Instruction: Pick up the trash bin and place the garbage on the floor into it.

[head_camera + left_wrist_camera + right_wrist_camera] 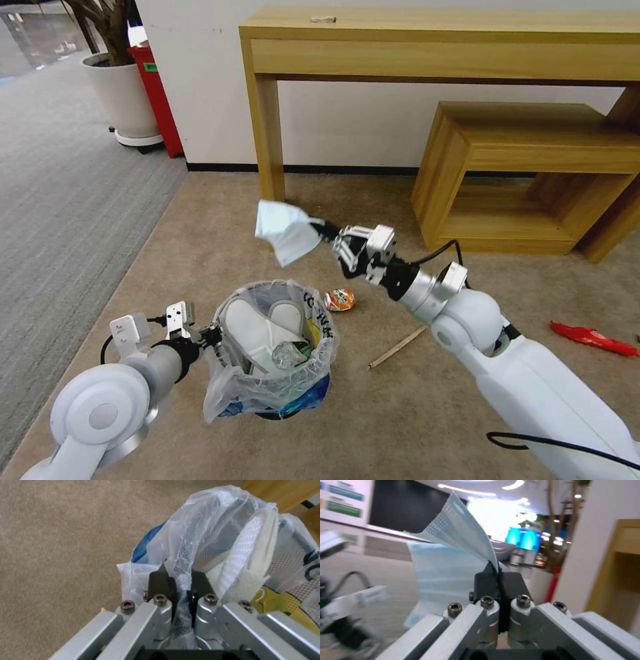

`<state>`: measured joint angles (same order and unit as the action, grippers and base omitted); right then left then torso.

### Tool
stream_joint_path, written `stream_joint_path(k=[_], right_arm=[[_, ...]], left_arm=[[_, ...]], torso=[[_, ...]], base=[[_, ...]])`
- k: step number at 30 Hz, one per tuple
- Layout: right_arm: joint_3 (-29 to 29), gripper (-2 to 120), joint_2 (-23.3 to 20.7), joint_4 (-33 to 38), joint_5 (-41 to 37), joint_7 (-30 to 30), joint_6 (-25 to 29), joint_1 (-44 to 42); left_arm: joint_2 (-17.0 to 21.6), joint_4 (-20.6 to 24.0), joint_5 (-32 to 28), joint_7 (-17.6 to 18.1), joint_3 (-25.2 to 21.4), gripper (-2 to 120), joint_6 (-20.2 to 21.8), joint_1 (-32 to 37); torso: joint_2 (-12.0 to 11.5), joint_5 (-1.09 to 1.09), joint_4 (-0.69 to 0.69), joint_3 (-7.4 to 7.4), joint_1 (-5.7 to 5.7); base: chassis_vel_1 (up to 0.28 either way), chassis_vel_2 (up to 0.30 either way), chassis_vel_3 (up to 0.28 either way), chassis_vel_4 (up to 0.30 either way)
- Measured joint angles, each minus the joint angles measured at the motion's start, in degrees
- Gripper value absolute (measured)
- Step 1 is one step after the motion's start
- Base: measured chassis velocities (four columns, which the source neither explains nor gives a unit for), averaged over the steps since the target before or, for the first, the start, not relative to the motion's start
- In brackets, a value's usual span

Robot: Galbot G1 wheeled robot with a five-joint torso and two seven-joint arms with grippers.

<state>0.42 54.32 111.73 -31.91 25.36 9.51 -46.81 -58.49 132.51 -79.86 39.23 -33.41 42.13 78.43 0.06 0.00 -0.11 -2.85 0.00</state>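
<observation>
The trash bin [263, 395], lined with a clear crinkled bag with black lettering, hangs just above the beige carpet. My left gripper [208, 335] is shut on its rim and bag [200, 530]. White slippers [257, 321] [250, 562] and a crushed bottle [288, 355] lie inside. Beyond and above the bin, my right gripper [325, 231] [499, 571] is shut on the blue mask [285, 231] [453, 562], which hangs in the air. On the floor remain a crushed can [340, 300], a wooden stick [397, 347] and a red wrapper [592, 338].
A tall wooden console table [433, 40] stands against the wall, with a low wooden shelf [533, 173] under its right side. A white plant pot [127, 93] and a red stand [159, 100] sit at the far left. Grey carpet [60, 220] runs along the left.
</observation>
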Motion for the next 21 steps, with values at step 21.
stream_joint_path(k=[21], right_arm=[[-0.7,20,-0.3,-4.3,4.5,11.4,3.2,-3.1]], left_arm=[[0.0,0.9,0.9,-3.0,-0.3,3,0.0,-0.2]], torso=[[0.0,0.01,0.0,0.0,0.0]], base=[[0.0,0.0,0.0,0.0]])
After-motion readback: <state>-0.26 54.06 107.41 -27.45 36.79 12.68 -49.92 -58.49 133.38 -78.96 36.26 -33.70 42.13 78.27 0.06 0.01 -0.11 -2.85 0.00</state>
